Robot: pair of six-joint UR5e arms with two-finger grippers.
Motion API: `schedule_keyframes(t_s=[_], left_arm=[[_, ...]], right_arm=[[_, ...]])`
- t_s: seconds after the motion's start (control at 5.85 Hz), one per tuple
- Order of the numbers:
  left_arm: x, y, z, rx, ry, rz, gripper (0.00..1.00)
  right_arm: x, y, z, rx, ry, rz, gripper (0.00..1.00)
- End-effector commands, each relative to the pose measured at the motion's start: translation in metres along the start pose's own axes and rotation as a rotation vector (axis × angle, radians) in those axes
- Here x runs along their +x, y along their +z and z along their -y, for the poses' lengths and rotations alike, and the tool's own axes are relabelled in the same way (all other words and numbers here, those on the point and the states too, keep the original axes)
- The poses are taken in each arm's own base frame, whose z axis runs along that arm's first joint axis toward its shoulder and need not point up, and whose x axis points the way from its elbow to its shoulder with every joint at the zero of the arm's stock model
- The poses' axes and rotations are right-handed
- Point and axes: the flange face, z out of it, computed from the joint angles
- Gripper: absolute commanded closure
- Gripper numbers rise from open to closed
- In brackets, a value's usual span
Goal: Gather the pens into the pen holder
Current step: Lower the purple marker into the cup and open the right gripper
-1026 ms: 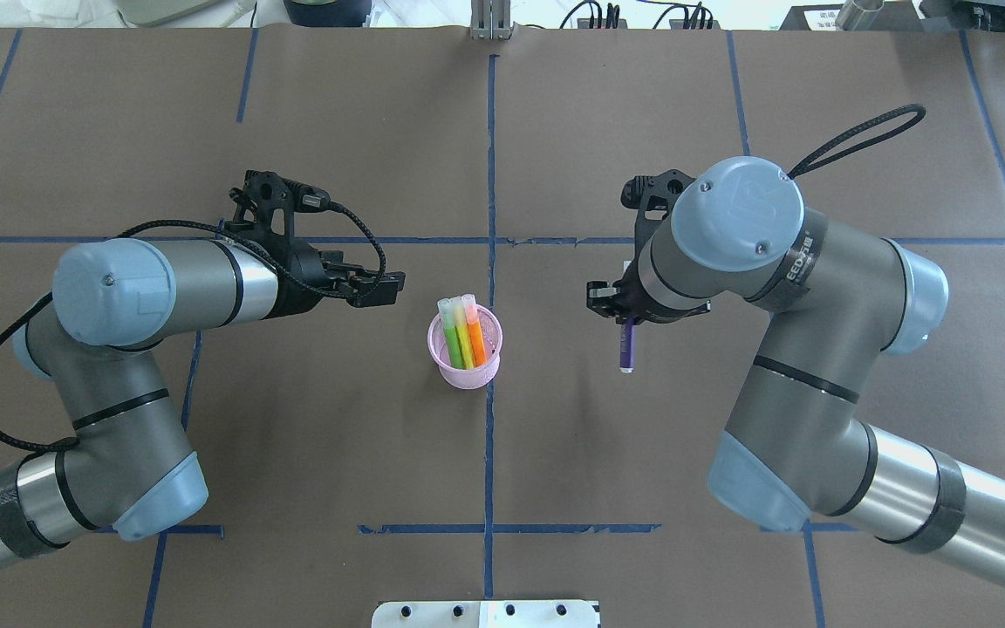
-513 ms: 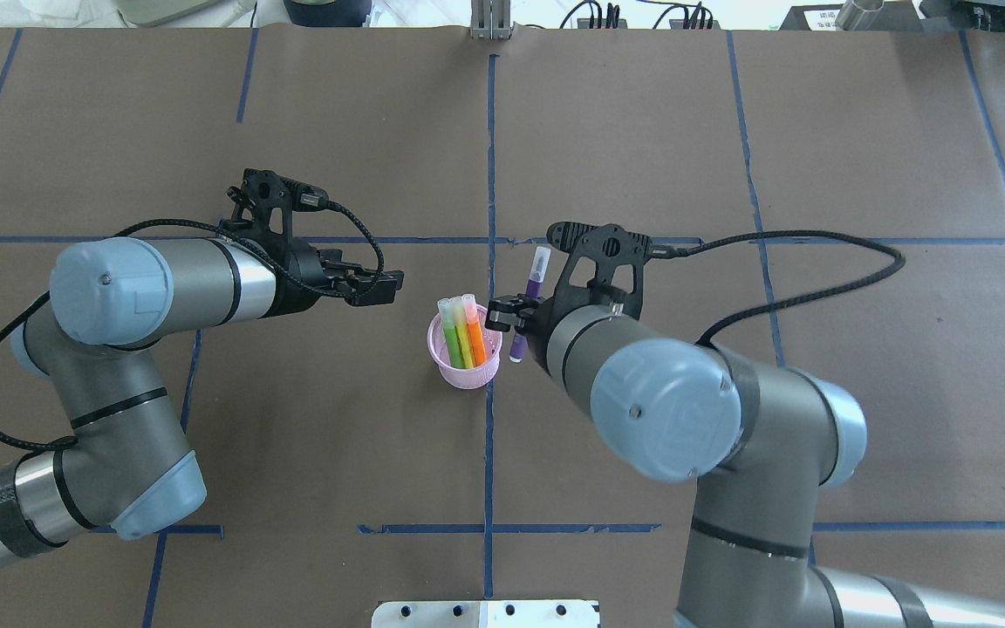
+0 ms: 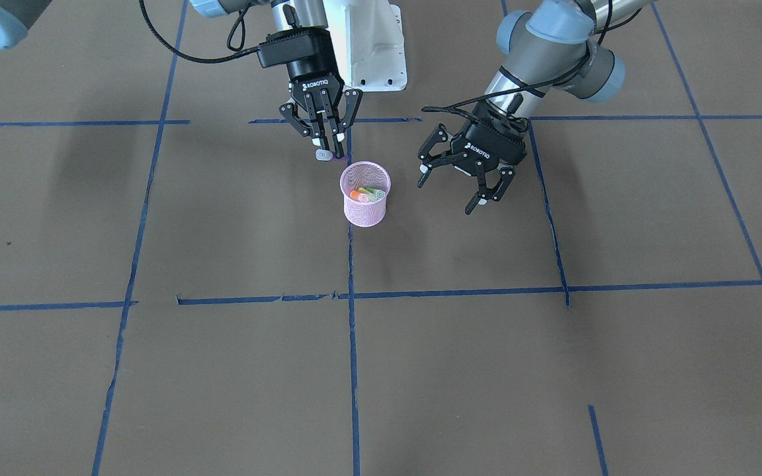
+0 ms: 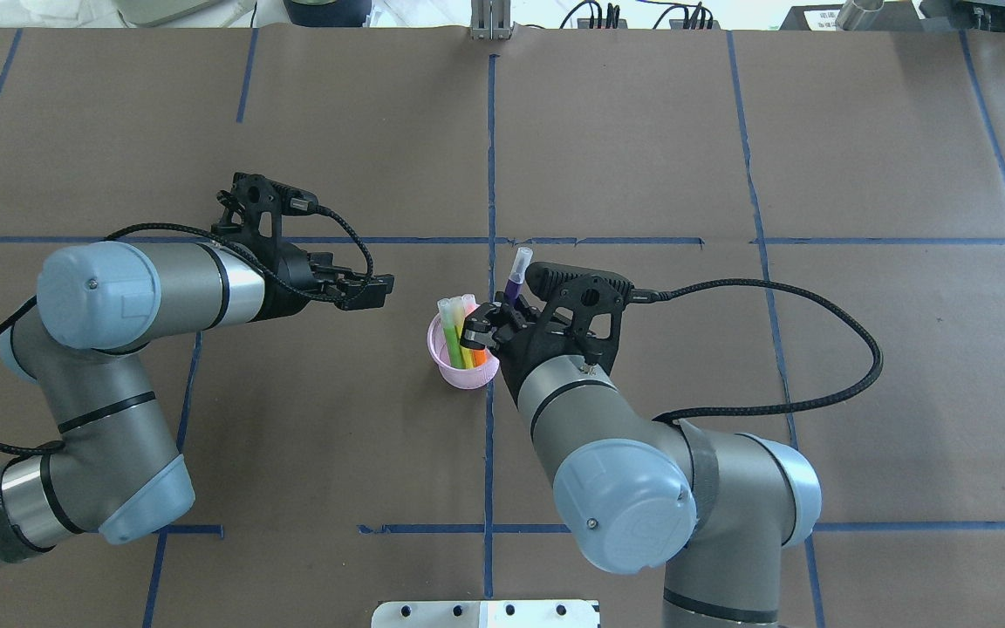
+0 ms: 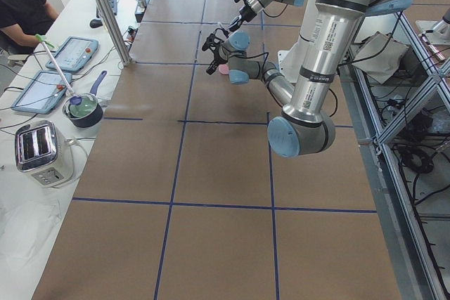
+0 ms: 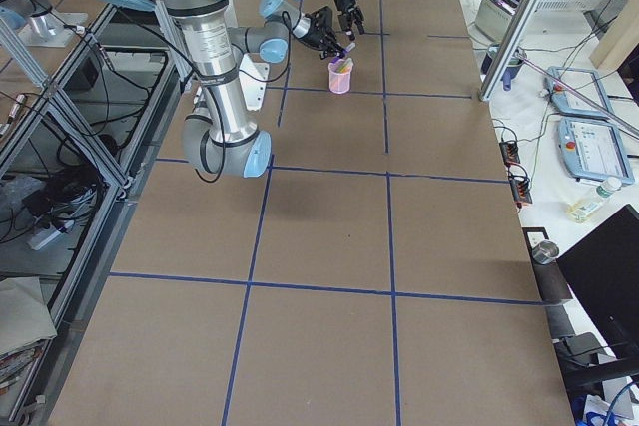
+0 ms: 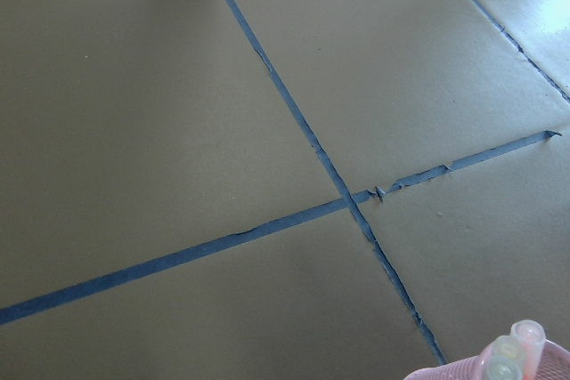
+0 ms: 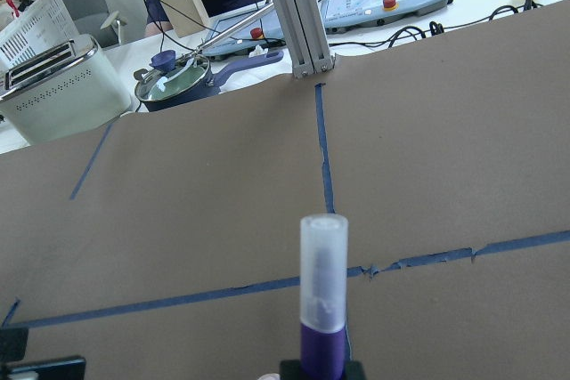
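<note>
Pen holder [image 3: 365,198] stands by right hand [image 3: 325,147] clamping purple pen [image 4: 516,277] (front view shows left hand [image 3: 455,187] spread).

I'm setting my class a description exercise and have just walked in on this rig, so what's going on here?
The robot is gathering pens into a pink mesh pen holder. Its right claw is shut on a purple pen with a clear cap, held at the holder's rim and not yet released. Three coloured pens stand in the holder. The left claw hangs open and empty beside it.
</note>
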Motion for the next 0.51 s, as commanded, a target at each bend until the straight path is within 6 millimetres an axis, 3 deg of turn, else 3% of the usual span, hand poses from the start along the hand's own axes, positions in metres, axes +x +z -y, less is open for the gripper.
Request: schedule_keyframes(t_s=[0.0,0.34], left_arm=[[-0.002,0.000,-0.001,-0.002,0.000,0.003,0.01],[-0.001,0.000,-0.001,-0.001,0.000,0.002,0.01]], right_arm=[[-0.008,0.011,-0.011,0.073,-0.015,-0.016,1.00],[-0.005,0.024,-0.030,0.079,0.002,0.008,0.96]])
